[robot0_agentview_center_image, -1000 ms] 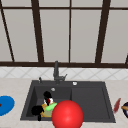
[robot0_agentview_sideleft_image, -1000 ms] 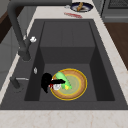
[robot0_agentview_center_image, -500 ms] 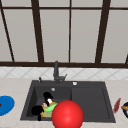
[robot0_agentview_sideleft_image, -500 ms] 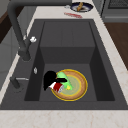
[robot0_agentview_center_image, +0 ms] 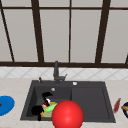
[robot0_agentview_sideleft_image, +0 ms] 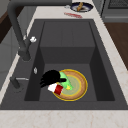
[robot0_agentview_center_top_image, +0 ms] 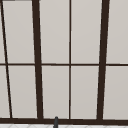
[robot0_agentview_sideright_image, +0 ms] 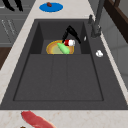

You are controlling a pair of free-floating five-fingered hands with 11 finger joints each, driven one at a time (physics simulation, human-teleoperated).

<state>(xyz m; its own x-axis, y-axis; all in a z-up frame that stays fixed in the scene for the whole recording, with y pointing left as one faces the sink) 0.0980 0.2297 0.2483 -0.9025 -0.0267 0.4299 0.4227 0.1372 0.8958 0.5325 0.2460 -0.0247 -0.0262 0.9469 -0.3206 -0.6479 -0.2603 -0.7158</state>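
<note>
Gripping a small red-and-white object [robot0_agentview_sideleft_image: 55, 88], one hand [robot0_agentview_sideleft_image: 51, 77] has its fingers curled round it — just above the yellow plate [robot0_agentview_sideleft_image: 77, 86] in the sink's [robot0_agentview_sideleft_image: 67, 32] left basin, a green item [robot0_agentview_sideleft_image: 65, 81] lying on the plate. Left or right cannot be told. Red ball [robot0_agentview_center_image: 67, 114] sits at the front.

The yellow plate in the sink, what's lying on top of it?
On the yellow plate lies a green piece; a black hand beside it has a red-and-white object at its fingers. What the hand covers beneath it cannot be seen.
</note>
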